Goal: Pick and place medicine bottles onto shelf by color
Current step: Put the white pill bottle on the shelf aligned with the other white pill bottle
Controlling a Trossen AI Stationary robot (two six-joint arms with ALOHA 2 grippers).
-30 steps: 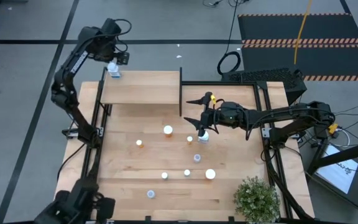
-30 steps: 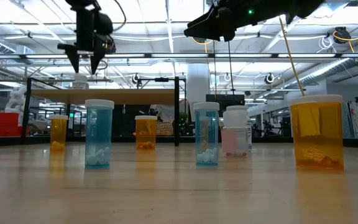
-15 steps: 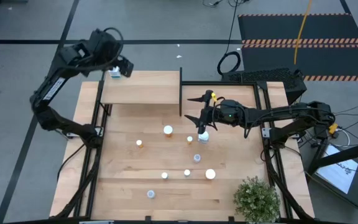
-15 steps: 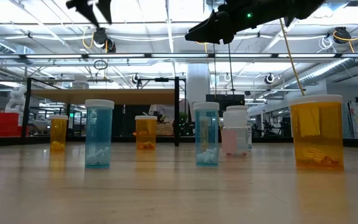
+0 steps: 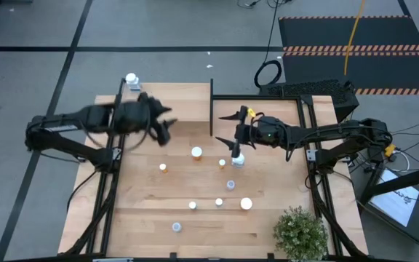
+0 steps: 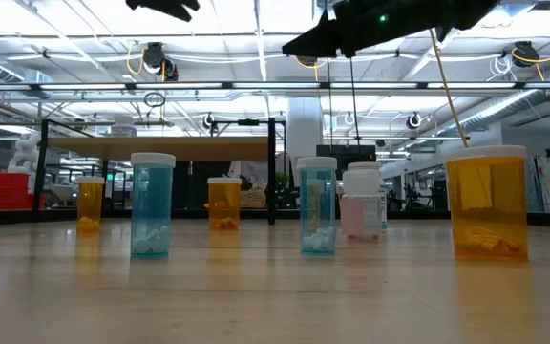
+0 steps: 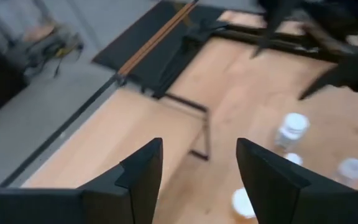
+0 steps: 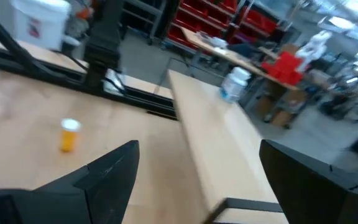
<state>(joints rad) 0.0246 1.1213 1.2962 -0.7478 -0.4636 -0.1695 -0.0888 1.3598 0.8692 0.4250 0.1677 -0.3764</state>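
Table (image 5: 144, 211) carries scattered bottles (image 5: 196, 153); shelf (image 5: 188, 102) holds one bottle (image 5: 132, 80).

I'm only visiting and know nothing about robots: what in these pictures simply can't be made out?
- Left end effector, high view: smeared by motion, so its finger gap is unclear there.
- Bottle under the right end effector, high view: the fingers cover a little of it, and its label is unreadable.
- Bottle on the shelf, high view: too small to read its label.
- Both arms, low view: cut off by the top edge.
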